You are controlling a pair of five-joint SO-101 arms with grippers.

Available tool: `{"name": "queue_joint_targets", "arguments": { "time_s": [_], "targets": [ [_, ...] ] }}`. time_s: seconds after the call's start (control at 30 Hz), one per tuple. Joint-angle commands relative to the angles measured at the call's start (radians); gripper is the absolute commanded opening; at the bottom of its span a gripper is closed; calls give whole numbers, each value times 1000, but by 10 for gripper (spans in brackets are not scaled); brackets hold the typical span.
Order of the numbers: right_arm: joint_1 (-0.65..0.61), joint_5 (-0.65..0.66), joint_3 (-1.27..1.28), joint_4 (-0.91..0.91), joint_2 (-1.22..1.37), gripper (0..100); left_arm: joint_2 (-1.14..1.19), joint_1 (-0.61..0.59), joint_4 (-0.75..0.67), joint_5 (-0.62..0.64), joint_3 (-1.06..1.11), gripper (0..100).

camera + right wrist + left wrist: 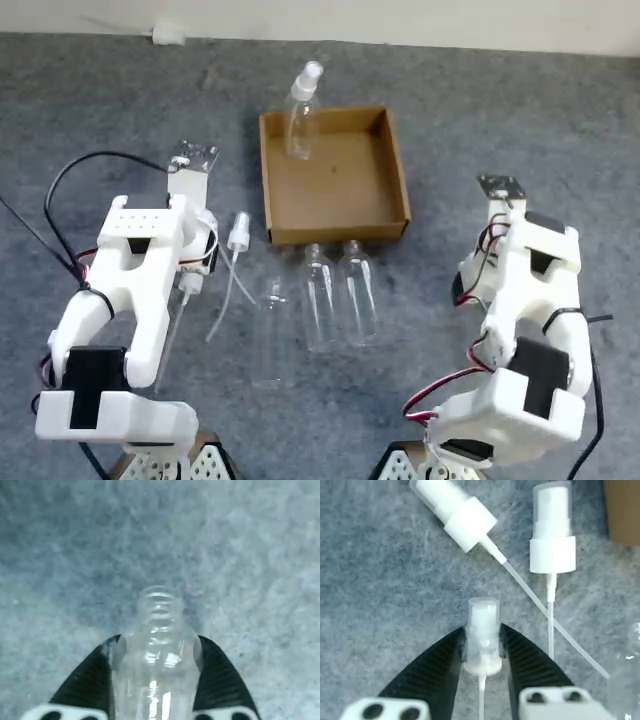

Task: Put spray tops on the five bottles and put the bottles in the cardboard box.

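Closest in, the left gripper (482, 630) is clamped on a white plastic spray top (483, 645) with a clear cap. The right gripper (159, 640) grasps a clear plastic bottle (159, 622), its threaded neck bare. Beyond the left gripper, two more white spray tops (465, 515) (551, 540) lie on the grey carpet (380, 580), their tubes crossing. Three uncapped clear bottles (318, 295) lie side by side before the shallow brown cardboard box (335, 232). In the box, a bottle fitted with a spray top (300, 115) leans on the far wall.

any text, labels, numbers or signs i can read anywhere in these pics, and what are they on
None: no word, number, label or sign can be read in any view.
The cardboard box is plain brown on every wall that shows.
The clear bottles carry no label.
The spray tops are bare white plastic.
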Motion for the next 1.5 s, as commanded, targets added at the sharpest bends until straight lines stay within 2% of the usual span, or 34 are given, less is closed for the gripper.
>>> {"name": "queue_joint_targets", "arguments": {
  "time_s": [0.0,0.17,0.3,0.37,0.47,0.6,0.77,0.9,1.0,1.13,1.27,1.47],
  "targets": [
    [12,37,-50,-15,-114,4,-2,2,-17,6,-5,92],
    [5,43,-53,111,-254,4,70,4,-87,6,2,91],
    [5,43,-54,154,-355,4,179,-5,-89,6,-48,65],
    [5,43,-48,154,-400,4,197,-8,-60,6,-82,2],
    [4,43,-45,156,-455,4,162,-8,11,6,-120,2],
    [-41,35,-45,156,-524,4,-13,-35,135,8,-185,3],
    [-254,-83,-47,145,-657,4,-354,-64,255,15,-278,3],
    [-541,-167,-47,140,-786,4,-644,-65,288,87,-348,3],
    [-756,-221,-18,77,-860,4,-832,-59,287,133,-372,3],
    [-970,-238,105,-71,-915,4,-1013,-58,284,230,-369,3],
    [-1101,-236,278,-252,-941,4,-1115,-58,233,368,-366,3],
    [-1191,-232,478,-447,-1041,4,-1152,-45,169,508,-361,3]
  ]
}}
